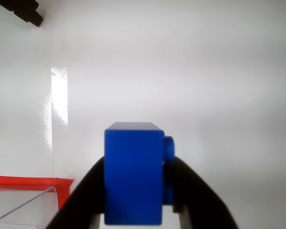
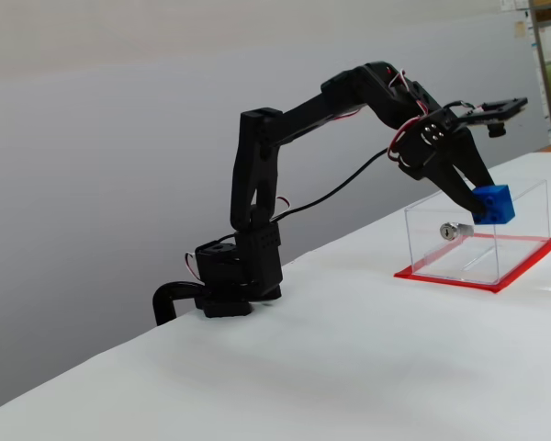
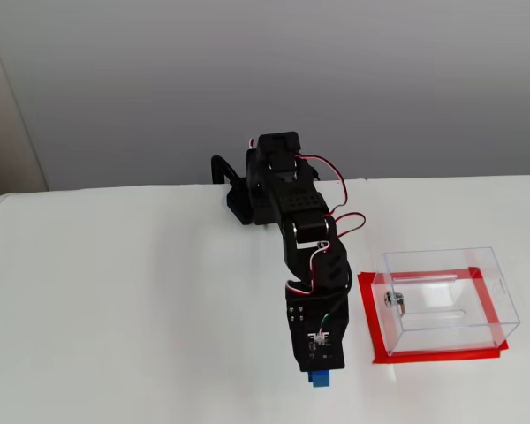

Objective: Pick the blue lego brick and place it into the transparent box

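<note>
My gripper (image 1: 136, 210) is shut on the blue lego brick (image 1: 133, 174), its studs facing right in the wrist view. In a fixed view the gripper (image 2: 485, 204) holds the brick (image 2: 493, 204) in the air, level with the top of the transparent box (image 2: 477, 234), whose red base (image 2: 459, 278) and silver lock (image 2: 453, 231) show. In another fixed view the brick (image 3: 319, 378) peeks out under the gripper (image 3: 319, 375), to the left of the box (image 3: 446, 296) and outside it. A corner of the box (image 1: 24, 205) shows at the wrist view's lower left.
The arm's base (image 2: 230, 285) is clamped at the table's far edge (image 3: 247, 199). The white table (image 3: 115, 309) lies around the arm. A pale wall stands behind.
</note>
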### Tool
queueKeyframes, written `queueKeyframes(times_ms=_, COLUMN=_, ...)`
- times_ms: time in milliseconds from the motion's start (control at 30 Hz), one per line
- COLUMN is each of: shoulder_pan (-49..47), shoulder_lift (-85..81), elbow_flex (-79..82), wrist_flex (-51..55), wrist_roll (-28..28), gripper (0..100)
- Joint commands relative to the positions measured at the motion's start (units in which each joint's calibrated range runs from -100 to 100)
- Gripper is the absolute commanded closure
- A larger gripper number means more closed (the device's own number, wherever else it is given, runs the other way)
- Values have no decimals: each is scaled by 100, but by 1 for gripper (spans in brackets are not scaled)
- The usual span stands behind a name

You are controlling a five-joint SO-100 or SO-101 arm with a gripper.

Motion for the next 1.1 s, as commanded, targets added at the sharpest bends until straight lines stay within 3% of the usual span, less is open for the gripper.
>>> queueKeyframes(times_ms=0, shoulder_pan=-33, shoulder_lift=-800, elbow_flex=-211, wrist_flex=220, wrist_roll=15, gripper=98)
queueKeyframes(times_ms=567, shoulder_pan=-787, shoulder_lift=-2735, elbow_flex=1571, wrist_flex=272, wrist_roll=15, gripper=98)
queueKeyframes(times_ms=1067, shoulder_pan=-2887, shoulder_lift=-2837, elbow_flex=1661, wrist_flex=-102, wrist_roll=10, gripper=98)
